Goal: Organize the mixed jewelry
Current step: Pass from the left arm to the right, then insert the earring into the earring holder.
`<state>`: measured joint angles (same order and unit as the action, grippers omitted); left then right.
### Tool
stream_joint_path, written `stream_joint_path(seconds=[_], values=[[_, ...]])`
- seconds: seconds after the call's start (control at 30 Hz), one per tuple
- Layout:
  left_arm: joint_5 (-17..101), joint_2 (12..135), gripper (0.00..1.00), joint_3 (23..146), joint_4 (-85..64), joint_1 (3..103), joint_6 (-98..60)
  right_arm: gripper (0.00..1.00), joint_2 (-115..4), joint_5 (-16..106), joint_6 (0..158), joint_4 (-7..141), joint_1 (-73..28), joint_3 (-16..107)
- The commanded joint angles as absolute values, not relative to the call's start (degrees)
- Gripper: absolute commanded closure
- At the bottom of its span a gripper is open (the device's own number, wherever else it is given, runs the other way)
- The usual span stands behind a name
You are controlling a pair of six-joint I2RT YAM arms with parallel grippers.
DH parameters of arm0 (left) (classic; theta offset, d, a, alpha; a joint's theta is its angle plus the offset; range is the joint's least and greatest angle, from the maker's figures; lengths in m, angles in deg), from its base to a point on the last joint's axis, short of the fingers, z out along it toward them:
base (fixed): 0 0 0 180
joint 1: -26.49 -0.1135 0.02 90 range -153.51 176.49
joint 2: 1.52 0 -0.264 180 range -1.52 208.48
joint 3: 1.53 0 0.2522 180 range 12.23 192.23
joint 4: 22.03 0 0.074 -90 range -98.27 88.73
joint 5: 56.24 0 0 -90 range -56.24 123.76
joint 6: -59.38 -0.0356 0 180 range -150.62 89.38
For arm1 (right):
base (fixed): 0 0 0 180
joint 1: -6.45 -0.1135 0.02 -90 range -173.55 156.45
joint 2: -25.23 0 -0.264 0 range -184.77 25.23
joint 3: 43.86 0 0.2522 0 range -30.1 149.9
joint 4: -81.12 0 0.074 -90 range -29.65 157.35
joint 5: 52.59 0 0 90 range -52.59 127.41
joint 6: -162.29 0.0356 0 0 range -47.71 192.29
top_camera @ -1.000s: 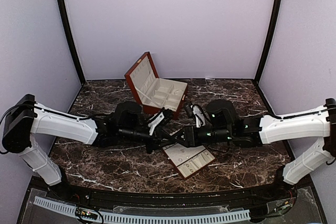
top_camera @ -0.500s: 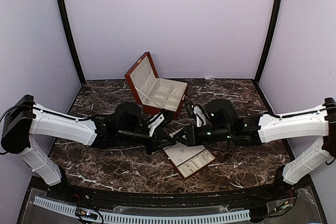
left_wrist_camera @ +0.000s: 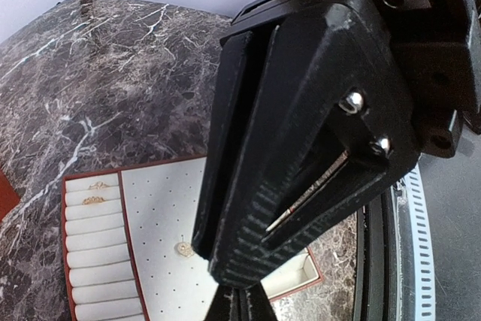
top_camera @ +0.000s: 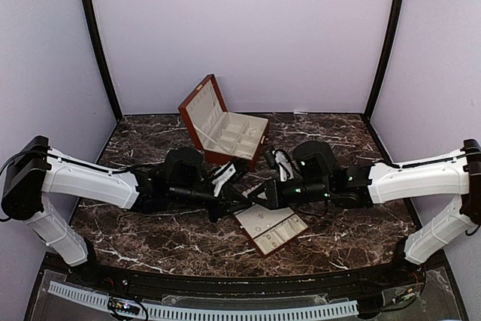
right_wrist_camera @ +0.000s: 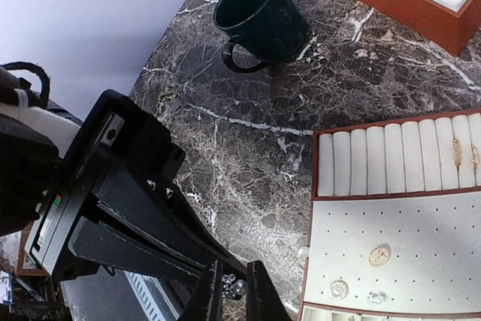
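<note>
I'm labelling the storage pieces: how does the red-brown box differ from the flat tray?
The box stands open with its lid raised; the tray lies flat, lidless. The box has deep compartments; the tray has ring rolls and a perforated panel. Both are red-brown with cream lining.

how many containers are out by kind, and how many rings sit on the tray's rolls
red-brown box: 1
slotted tray: 1
dark green cup: 1
rings on the tray's rolls: 2
total: 5
</note>
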<state>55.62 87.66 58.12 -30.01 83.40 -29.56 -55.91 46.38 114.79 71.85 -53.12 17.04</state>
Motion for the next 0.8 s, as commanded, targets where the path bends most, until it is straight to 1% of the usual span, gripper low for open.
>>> stream_joint_path(seconds=[0.0,0.1,0.17,0.27,0.33,0.37,0.47,0.57,0.63,0.77], values=[[56.3,86.1,1.00,57.6,-30.5,84.0,-30.2,0.95,-55.7,45.7,114.4,73.1,-52.7,17.5],[56.2,86.5,1.00,57.8,-30.3,84.0,-29.8,0.98,-55.3,45.4,113.7,72.7,-52.8,17.2],[55.8,86.6,0.90,57.9,-30.2,84.0,-29.5,0.99,-54.8,44.9,112.7,71.9,-52.8,17.1],[55.6,86.4,0.62,58.0,-29.1,84.0,-29.8,0.99,-53.9,43.1,111.0,69.6,-52.8,16.7],[55.7,85.4,0.51,57.4,-29.0,84.0,-30.2,0.99,-53.2,41.4,109.5,67.8,-52.8,16.5],[55.4,84.7,0.48,56.9,-28.9,84.0,-30.3,0.99,-52.9,40.6,108.8,66.9,-52.8,16.3],[53.5,81.9,0.42,55.2,-28.8,83.9,-32.1,1.00,-52.1,38.6,106.7,64.5,-52.8,15.8],[52.4,79.5,0.40,54.8,-28.2,82.7,-31.3,0.99,-52.1,37.9,105.4,63.8,-53.0,14.9],[52.5,78.4,0.40,56.1,-26.8,80.2,-29.2,1.00,-52.3,37.7,105.1,63.9,-53.5,13.9],[53.6,75.6,0.39,60.7,-24.3,73.0,-25.7,1.00,-53.4,32.6,103.8,63.8,-56.0,13.1]])
